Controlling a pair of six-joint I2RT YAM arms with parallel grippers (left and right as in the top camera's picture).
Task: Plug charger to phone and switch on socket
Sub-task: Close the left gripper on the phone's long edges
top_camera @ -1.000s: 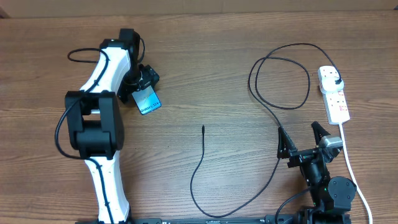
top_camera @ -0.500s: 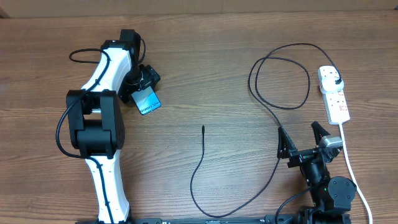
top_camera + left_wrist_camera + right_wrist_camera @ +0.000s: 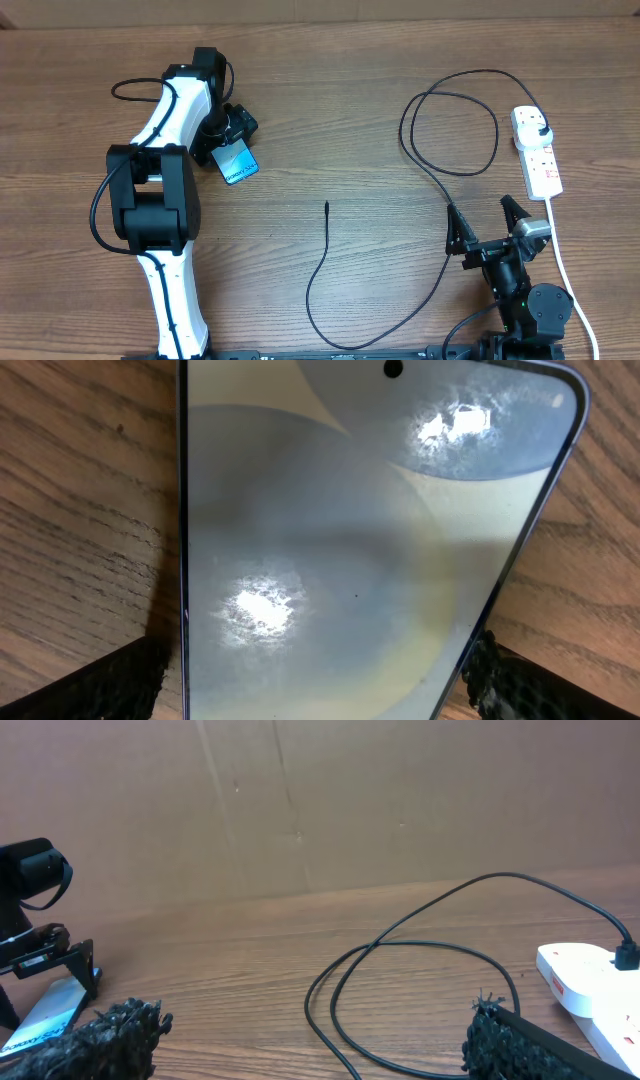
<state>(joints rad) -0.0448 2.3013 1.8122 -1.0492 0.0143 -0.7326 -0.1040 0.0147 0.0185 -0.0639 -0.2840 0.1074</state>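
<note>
The phone (image 3: pixel 236 163), with a light blue screen, lies at the upper left, one end between the fingers of my left gripper (image 3: pixel 226 138), which is open around its long edges. In the left wrist view the phone (image 3: pixel 350 540) fills the frame between the two fingertips (image 3: pixel 320 685). The charger cable (image 3: pixel 315 275) lies loose, its connector tip (image 3: pixel 327 206) at the table's middle. It loops (image 3: pixel 450 130) to a black plug (image 3: pixel 541 131) seated in the white socket strip (image 3: pixel 540 165). My right gripper (image 3: pixel 483 224) is open and empty, next to the cable.
The socket's white cord (image 3: pixel 565 270) runs down the right side past my right arm. The right wrist view shows the cable loop (image 3: pixel 420 945), the socket strip (image 3: pixel 585 975), the left gripper with the tilted phone (image 3: pixel 45 1010), and a cardboard wall behind the table.
</note>
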